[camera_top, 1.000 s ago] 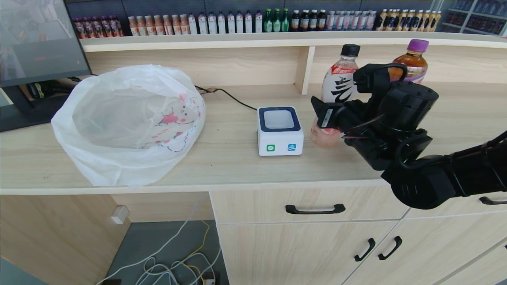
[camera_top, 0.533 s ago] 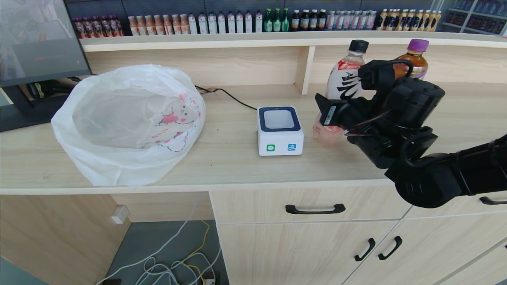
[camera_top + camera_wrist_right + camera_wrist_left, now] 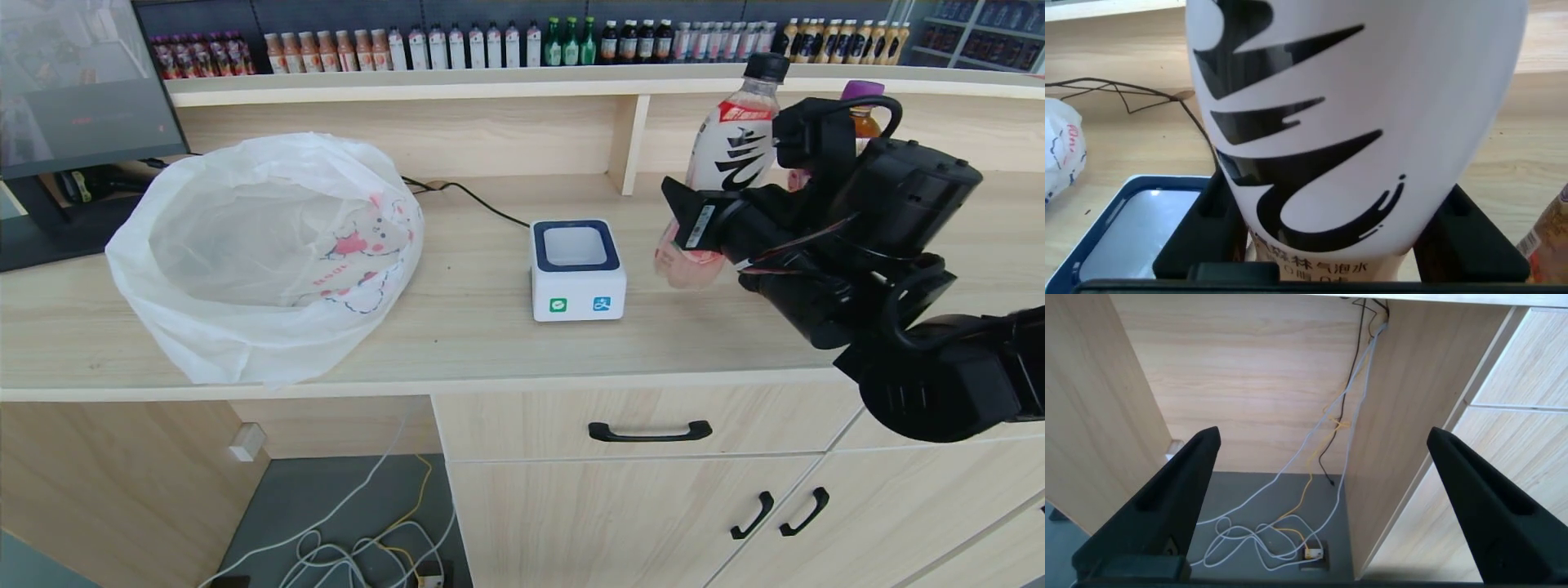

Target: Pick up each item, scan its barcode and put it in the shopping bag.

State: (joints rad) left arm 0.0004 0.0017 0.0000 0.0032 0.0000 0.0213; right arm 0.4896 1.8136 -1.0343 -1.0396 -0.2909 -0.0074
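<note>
Two bottles appear by the right claw in the head view. The pink drink bottle with a black cap and a white label brushed with black strokes [image 3: 729,159] is gripped low on its body by the right claw [image 3: 704,238]. It is tilted, cap leaning to the right, and its base lies just right of the white box scanner with a blue-framed window [image 3: 577,269]. The amber drink bottle with a purple cap [image 3: 859,104] stands behind the right arm, largely hidden. The white translucent plastic shopping bag [image 3: 265,253] sits open on the light wooden desk [image 3: 482,335], well left of the scanner. A dark monitor [image 3: 82,82] stands at the far left, and a black cable [image 3: 469,196] runs across the desk behind the scanner.

In the left wrist view, the left claw [image 3: 1323,441] is spread wide with nothing between its fingers. It faces wooden panels and loose cables on the grey floor [image 3: 1266,539].

In the right wrist view, the right claw [image 3: 1331,245] clamps the bottle from both sides. The scanner's window [image 3: 1127,224] lies just beside it, and an edge of the bag [image 3: 1061,155] lies beyond that.
</note>
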